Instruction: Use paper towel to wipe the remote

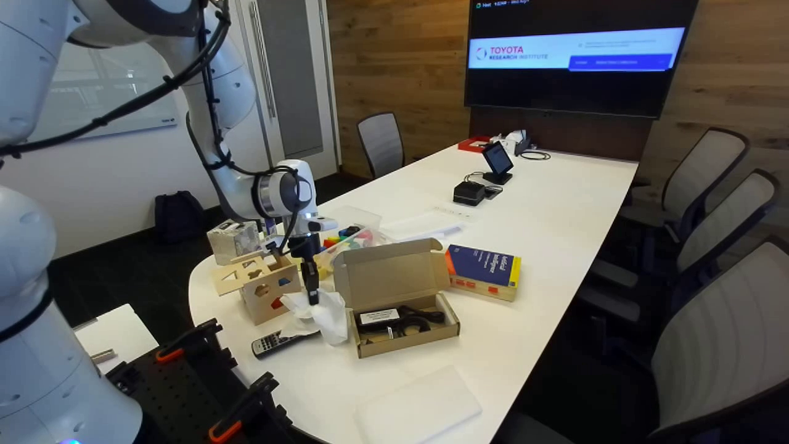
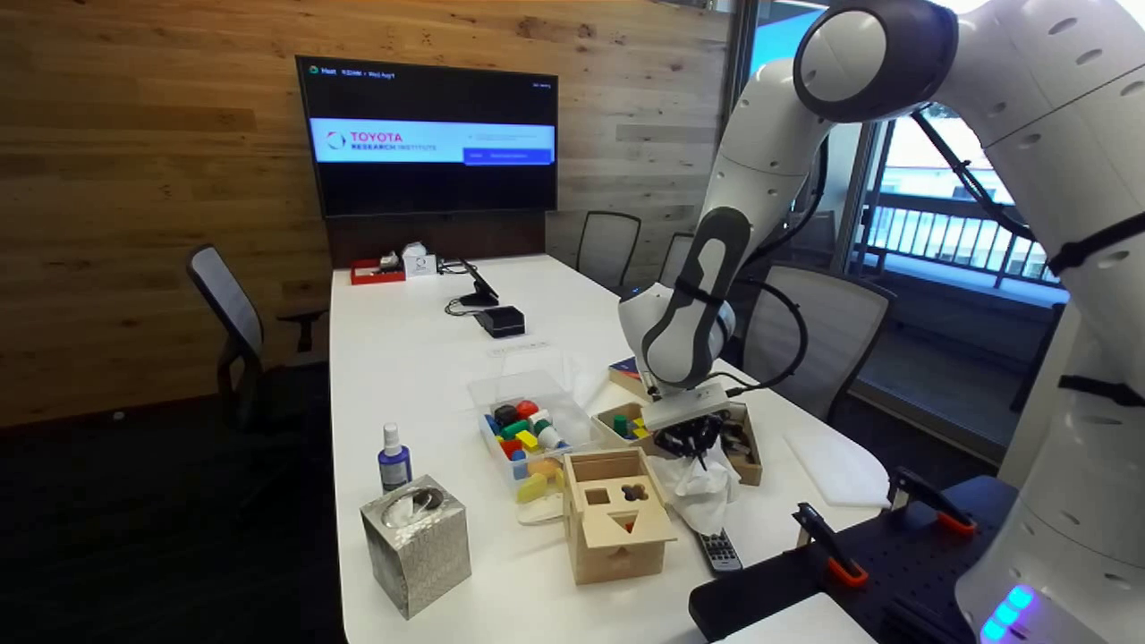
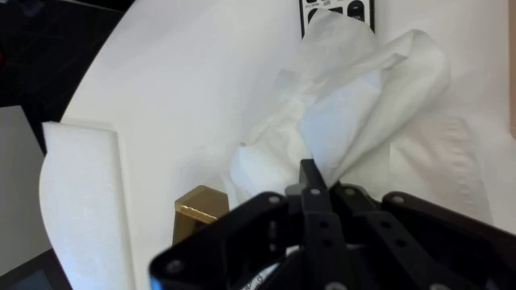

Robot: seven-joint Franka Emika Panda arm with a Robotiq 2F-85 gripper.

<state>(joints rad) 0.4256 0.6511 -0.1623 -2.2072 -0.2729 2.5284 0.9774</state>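
The gripper (image 3: 323,179) has its fingers pinched together on a fold of the crumpled white paper towel (image 3: 346,117), whose loose part drapes below and around the tips. An edge of the towel lies over one end of the slim black remote (image 1: 280,343); the opposite end, keys upward, is uncovered on the white table (image 1: 333,376). Farther out, the wooden shape-sorter box (image 1: 262,307) stands near on one side and the open cardboard box (image 1: 408,343) on the other. The wiping step seems to be ending, though how firmly the paper bears on the keys cannot be told. The next move probably calls for lifting the towel off the remote and carrying it away, back toward the toy bin, gently enough that the unheld remote does not slide.
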